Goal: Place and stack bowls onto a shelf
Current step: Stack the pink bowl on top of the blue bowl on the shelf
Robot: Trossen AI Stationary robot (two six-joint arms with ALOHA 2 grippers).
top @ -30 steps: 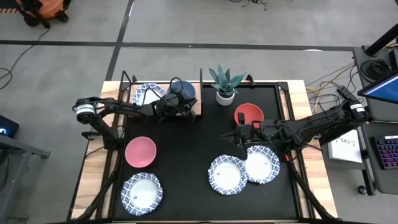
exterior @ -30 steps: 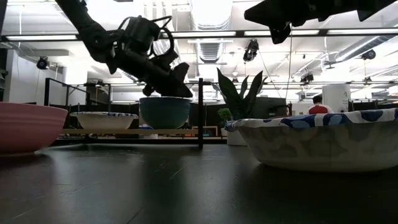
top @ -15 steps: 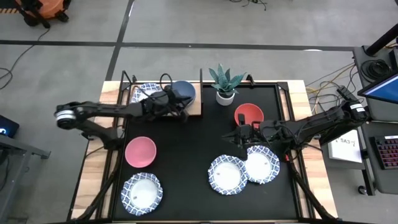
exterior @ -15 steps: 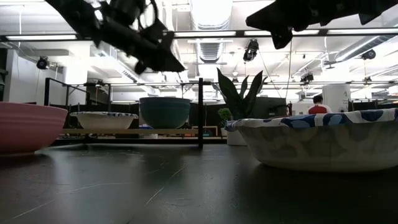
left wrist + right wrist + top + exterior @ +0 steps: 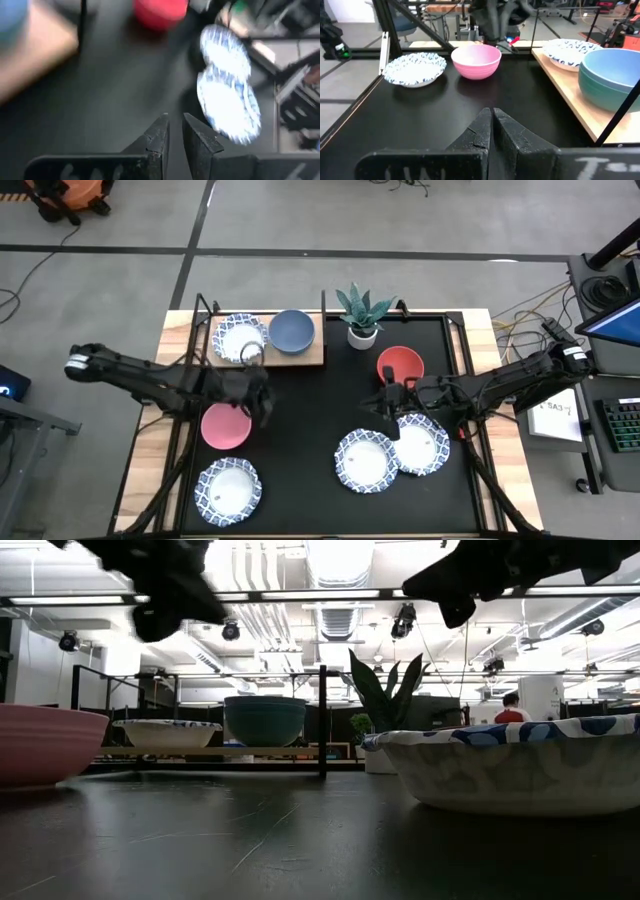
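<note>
The shelf (image 5: pixel 312 356) at the far left carries a patterned bowl (image 5: pixel 241 338) and a blue bowl (image 5: pixel 291 330), which sits nested in a green bowl (image 5: pixel 608 91). On the black table rest a pink bowl (image 5: pixel 222 426), a red bowl (image 5: pixel 400 365) and three patterned bowls (image 5: pixel 229 490) (image 5: pixel 366 460) (image 5: pixel 421 444), the last two overlapping at their rims. My left gripper (image 5: pixel 262 404) hangs above the pink bowl's right edge, fingers nearly together (image 5: pixel 175 131), holding nothing. My right gripper (image 5: pixel 388 404) hovers shut (image 5: pixel 491 117) between the red bowl and the patterned pair.
A white pot with a green plant (image 5: pixel 361 316) stands on the far side, right of the shelf's black upright. Bare tabletop lies between the pink bowl and the patterned pair (image 5: pixel 300 430). A person in red (image 5: pixel 511 712) is far off in the room.
My left gripper has drawn back from the blue bowl on the shelf, risen, and swung toward the table's near-left, ending above the pink bowl. The blue bowl has stayed on the shelf.
</note>
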